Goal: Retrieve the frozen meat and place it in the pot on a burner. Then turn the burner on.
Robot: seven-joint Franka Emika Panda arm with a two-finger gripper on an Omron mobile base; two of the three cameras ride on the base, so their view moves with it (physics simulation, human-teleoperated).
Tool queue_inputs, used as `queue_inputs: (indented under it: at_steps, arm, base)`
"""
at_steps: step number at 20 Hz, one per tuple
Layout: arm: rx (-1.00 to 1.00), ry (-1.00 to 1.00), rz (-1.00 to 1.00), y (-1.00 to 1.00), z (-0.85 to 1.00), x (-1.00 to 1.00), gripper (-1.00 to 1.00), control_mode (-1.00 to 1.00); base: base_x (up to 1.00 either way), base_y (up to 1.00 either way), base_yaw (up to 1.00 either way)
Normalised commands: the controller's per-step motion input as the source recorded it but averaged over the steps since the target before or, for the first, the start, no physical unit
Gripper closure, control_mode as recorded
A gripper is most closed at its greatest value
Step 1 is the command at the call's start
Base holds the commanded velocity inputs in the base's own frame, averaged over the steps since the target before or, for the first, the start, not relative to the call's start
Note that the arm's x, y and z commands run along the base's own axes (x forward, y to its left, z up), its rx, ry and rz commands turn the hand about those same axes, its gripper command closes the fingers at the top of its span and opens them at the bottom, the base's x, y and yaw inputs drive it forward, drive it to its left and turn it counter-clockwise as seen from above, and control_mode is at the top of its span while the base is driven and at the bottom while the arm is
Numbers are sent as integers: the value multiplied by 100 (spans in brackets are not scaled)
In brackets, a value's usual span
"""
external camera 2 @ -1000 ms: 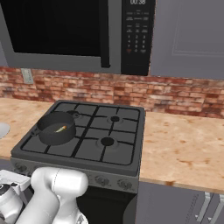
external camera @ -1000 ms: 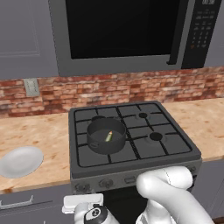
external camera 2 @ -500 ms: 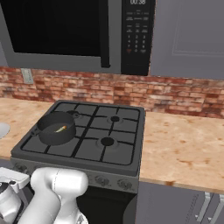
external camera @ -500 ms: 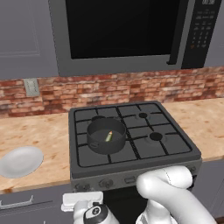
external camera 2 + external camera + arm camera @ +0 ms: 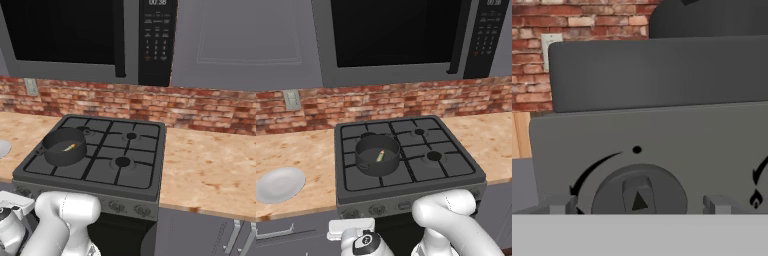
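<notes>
The dark grey pot (image 5: 377, 155) stands on the stove's front left burner, also the pot (image 5: 64, 146) in the right base view. The small green-grey frozen meat (image 5: 380, 156) lies inside it, on the pot's floor. My gripper (image 5: 638, 205) is low in front of the stove's control panel, open. Its two fingertips (image 5: 559, 205) stand on either side of a round knob (image 5: 639, 192), apart from it. From the base, the hand (image 5: 351, 229) sits just below the leftmost knob (image 5: 351, 213).
A round white plate (image 5: 279, 183) lies on the wooden counter (image 5: 301, 155) left of the stove (image 5: 406, 150). A microwave (image 5: 396, 35) hangs above. More knobs (image 5: 118, 205) line the stove front. My white arm (image 5: 448, 220) curls in front of the oven.
The hand has crept slightly upward and closer to the stove's front panel. Pot, fish and plate have not moved.
</notes>
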Motion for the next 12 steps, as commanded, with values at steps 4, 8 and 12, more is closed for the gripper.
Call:
queue_inputs:
  at_steps: [4, 8, 12]
  arm:
    - [0, -7, 0, 0, -11, 19, -100, -100]
    - [0, -6, 0, 0, -3, 3, -100, -100]
    - [0, -3, 0, 0, 0, 0, 100, -100]
  base:
    - [0, 0, 0]
    - [0, 0, 0]
    - [0, 0, 0]
